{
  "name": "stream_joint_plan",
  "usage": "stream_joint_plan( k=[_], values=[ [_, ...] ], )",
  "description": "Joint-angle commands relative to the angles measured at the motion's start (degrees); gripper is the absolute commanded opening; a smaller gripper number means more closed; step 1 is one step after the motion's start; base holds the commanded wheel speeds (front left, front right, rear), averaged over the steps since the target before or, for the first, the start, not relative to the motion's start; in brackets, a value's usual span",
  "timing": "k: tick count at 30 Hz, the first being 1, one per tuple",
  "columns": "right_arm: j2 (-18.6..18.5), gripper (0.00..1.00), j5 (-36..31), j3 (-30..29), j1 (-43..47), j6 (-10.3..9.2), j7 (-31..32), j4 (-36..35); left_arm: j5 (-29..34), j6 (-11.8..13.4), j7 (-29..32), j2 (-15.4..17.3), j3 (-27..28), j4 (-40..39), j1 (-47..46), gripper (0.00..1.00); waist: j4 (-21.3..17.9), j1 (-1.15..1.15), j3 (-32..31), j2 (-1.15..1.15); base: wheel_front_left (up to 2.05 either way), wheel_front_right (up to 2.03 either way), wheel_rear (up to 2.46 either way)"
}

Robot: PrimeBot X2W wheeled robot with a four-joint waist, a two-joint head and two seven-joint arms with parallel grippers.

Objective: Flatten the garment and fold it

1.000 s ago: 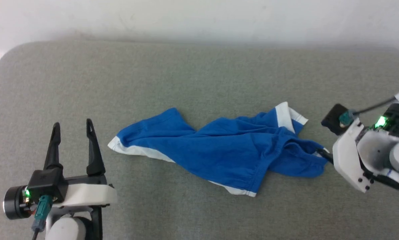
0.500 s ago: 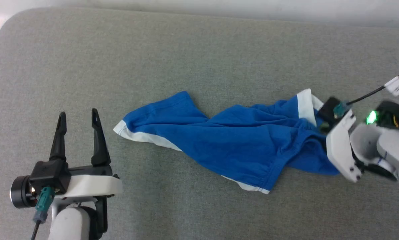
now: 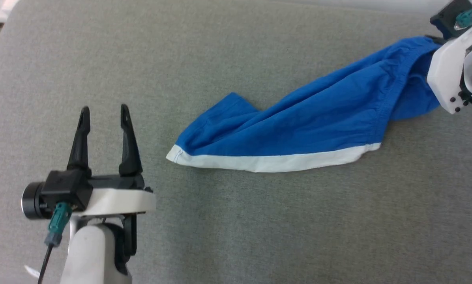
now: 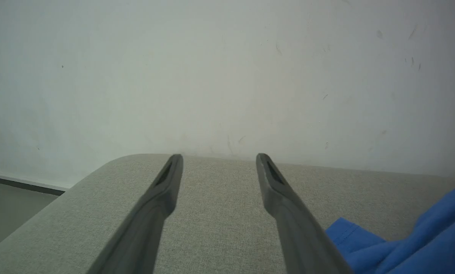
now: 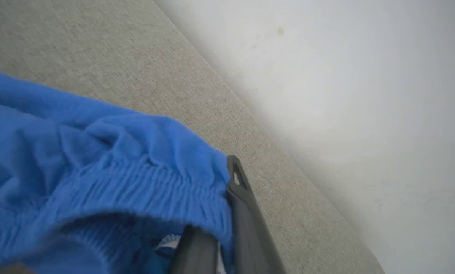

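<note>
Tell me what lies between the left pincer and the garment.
Bare grey upholstery, in the head view: nothing sits between the open left pincer and the garment.

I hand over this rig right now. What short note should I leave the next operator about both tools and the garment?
Left tool: open, holding nothing, over the grey cushion, near the white-trimmed end of the garment.
Right tool: shut on the gathered waistband, at the far right.
Garment: stretched between the right tool and its low end on the cushion.
Done: waistband gripped. Left: lay it flat, then fold; no fold yet.
</note>
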Motion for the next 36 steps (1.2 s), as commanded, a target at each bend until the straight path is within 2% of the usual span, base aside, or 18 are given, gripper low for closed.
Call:
stream_joint_plan(
  k=[1,4,7,8,9,10,11,15,20,25,29,33,36],
  values=[
    [0.6,0.00,-0.4,0.2,0.4,-0.13,-0.3,1.2,0.4,-0.1,-0.3,-0.3,0.0,0.0,-1.0,1.00,1.5,-0.01,1.9,0.00,0.00,0.00,0.00],
    [3.2,0.00,0.1,0.6,2.4,-0.13,-1.4,6.8,0.4,-0.3,-0.3,-0.5,-0.3,0.1,-2.0,1.00,2.1,-0.01,3.1,0.00,0.00,0.00,0.00],
    [5.1,0.00,2.0,1.0,5.4,-0.13,-2.2,9.5,0.5,-0.3,-0.3,-0.7,-0.5,0.5,-2.5,1.00,2.3,-0.01,3.2,0.00,0.00,0.00,0.00],
    [5.5,0.15,2.6,1.2,6.1,-0.13,-2.5,9.8,0.6,-0.2,-0.3,-0.7,-0.4,0.6,-2.4,1.00,2.1,-0.01,3.0,0.00,0.00,0.00,0.00],
    [5.6,0.38,3.1,1.4,6.5,-0.13,-2.8,9.9,0.8,-0.1,-0.3,-0.7,-0.1,0.6,-2.2,1.00,1.6,-0.01,2.6,0.00,0.00,0.00,0.00],
    [5.5,0.93,3.3,1.5,6.5,-0.13,-3.9,9.7,1.0,-0.1,-0.3,-0.7,0.3,0.7,-1.9,1.00,1.2,-0.01,2.1,0.00,0.00,0.00,0.00],
    [5.2,1.00,3.4,1.6,6.2,-0.13,-5.6,9.5,1.2,-0.1,-0.3,-0.7,0.7,0.8,-1.6,1.00,0.7,-0.01,1.6,0.00,0.00,0.00,0.00],
    [3.4,1.00,3.5,1.8,5.0,-0.13,-11.4,8.0,2.1,-0.3,-0.3,-0.7,2.2,1.1,0.3,1.00,-1.4,-0.01,-1.5,0.00,0.00,0.00,0.00],
    [-1.6,1.00,3.0,2.7,3.2,-0.13,-12.4,-0.1,3.2,-1.2,-0.3,-0.6,3.8,1.2,2.7,1.00,-3.6,-0.01,-5.1,0.00,0.00,0.00,0.00],
    [-7.5,1.00,6.8,3.0,1.8,-0.13,-8.0,-14.9,4.1,-1.2,-0.3,-0.7,4.4,0.6,4.8,1.00,-5.0,-0.01,-7.4,0.00,0.00,0.00,0.00],
    [-11.7,1.00,10.5,3.1,1.7,-0.13,-2.0,-25.4,4.7,-1.1,-0.3,-0.6,4.6,0.3,5.8,1.00,-5.3,-0.01,-8.5,0.00,0.00,0.00,0.00],
    [-14.9,1.00,13.7,3.2,3.2,-0.13,6.8,-32.4,4.8,-1.1,-0.3,-0.6,4.6,0.4,6.4,1.00,-5.1,-0.01,-9.1,0.00,0.00,0.00,0.00],
    [-15.7,1.00,16.5,3.2,5.5,-0.13,11.6,-35.4,4.7,-1.0,-0.3,-0.6,4.3,0.4,6.5,1.00,-4.7,-0.01,-9.2,0.00,0.00,0.00,0.00]
  ],
)
